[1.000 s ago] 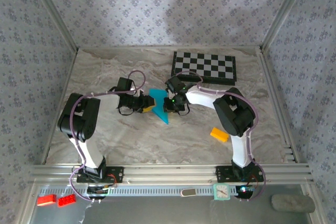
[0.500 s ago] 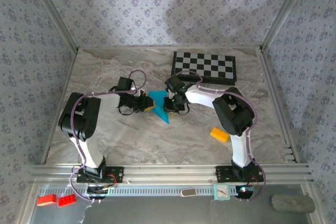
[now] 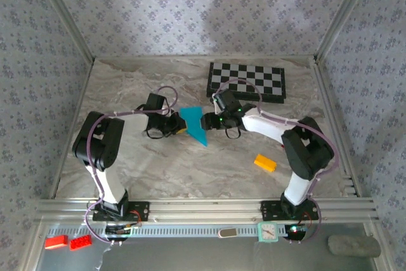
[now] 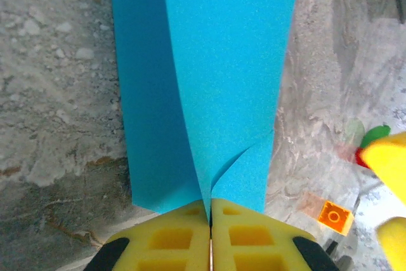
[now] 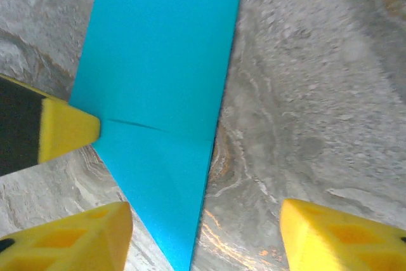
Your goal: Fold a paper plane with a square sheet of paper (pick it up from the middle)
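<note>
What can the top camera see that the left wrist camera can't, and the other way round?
The top camera takes in the chessboard at the back and the whole left arm and right arm. The left wrist camera, up close, catches the left gripper shut on the edge of the blue paper, with a little wrinkle right there. Both see the blue paper and the small orange block.

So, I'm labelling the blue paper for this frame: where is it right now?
In the top view the blue paper is mid-table, pinched at its left edge by the left tool, with the open right tool just to its right.
</note>
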Available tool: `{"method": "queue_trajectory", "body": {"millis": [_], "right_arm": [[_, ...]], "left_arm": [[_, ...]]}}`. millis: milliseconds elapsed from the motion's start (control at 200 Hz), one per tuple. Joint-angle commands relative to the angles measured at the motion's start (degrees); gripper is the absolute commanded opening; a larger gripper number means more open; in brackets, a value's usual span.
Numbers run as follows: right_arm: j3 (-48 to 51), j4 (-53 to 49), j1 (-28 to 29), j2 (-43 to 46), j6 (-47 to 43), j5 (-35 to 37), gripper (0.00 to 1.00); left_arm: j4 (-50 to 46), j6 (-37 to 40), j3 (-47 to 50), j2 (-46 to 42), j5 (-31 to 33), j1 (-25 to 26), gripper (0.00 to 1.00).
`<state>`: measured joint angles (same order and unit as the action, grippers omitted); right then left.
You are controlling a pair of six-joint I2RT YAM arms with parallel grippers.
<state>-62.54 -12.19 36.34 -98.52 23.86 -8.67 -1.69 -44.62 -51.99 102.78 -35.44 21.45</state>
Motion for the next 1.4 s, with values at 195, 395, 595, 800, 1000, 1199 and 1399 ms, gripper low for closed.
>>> {"method": "queue_trajectory", "body": {"millis": [195, 395, 595, 800, 1000, 1199, 1399], "right_arm": [[10.8, 17.9, 1.9, 8.2, -16.1, 11.3, 0.82], [17.0, 28.8, 4.5, 7.2, -26.4, 8.9, 0.79], [20.0, 35.8, 7.8, 3.3, -34.8, 9.3, 0.74], [19.8, 41.3, 10.4, -2.0, -39.6, 14.1, 0.56], [19.3, 45.6, 12.1, -5.5, -42.3, 18.0, 0.48], [19.7, 48.9, 13.0, -7.9, -44.1, 21.4, 0.41], [20.9, 50.4, 13.0, -8.5, -45.1, 21.3, 0.34]], "left_arm": [[-6.9, -16.7, -4.9, -3.9, 13.5, 4.8, 0.08], [-13.4, -21.7, -9.4, -3.7, 16.6, 6.6, 0.09], [-17.2, -23.6, -12.4, -2.8, 16.8, 7.6, 0.1], [-18.3, -24.5, -13.0, -2.7, 16.5, 7.8, 0.11], [-18.8, -24.7, -13.2, -2.8, 16.5, 7.8, 0.11], [-18.8, -25.0, -13.0, -3.1, 16.1, 7.9, 0.11], [-18.6, -25.4, -13.0, -3.5, 15.5, 7.8, 0.12]]}}
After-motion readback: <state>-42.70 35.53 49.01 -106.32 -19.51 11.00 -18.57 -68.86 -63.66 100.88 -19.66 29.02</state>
